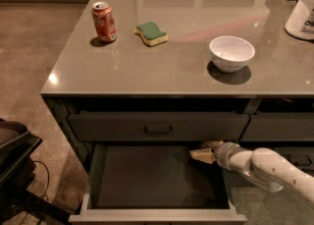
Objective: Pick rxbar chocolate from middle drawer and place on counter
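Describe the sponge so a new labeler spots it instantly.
On the grey stone counter, the sponge lies between the red soda can and the white bowl, nearer the can. The tool is down in the open drawer, right rear. Only the sponge is flat, green on top, yellow beneath.
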Available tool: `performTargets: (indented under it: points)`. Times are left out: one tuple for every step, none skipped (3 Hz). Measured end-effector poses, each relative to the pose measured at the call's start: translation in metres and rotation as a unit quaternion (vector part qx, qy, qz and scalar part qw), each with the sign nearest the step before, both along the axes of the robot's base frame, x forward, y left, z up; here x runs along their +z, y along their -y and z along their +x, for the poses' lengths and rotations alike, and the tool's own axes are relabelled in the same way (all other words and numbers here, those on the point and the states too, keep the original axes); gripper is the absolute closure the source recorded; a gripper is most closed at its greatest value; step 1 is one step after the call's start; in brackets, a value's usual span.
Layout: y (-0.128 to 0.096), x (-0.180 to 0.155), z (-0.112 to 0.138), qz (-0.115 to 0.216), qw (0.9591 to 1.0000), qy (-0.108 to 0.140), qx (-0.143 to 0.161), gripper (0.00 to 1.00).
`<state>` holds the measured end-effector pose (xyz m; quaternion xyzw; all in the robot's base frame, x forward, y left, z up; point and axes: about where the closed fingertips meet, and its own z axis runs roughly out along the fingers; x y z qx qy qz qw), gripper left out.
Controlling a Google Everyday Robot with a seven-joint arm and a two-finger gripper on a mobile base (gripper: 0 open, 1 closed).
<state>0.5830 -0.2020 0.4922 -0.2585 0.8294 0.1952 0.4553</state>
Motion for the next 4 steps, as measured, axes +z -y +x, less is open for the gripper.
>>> performTargets:
  points:
    - [-0.001, -0.003, -0.025, -0.001, 0.9995, -0.024, -0.022, 1.00]
    - [-0.022, -0.020, -0.055, -0.003, 0.9988, -0.049, -0.006, 1.00]
    - [-0.022, -0.020, -0.055, -0.003, 0.9988, -0.049, -0.006, 1.00]
    - [-0.024, 0.017, -0.074, -0.017, 0.9993, -0.030, -0.014, 1.00]
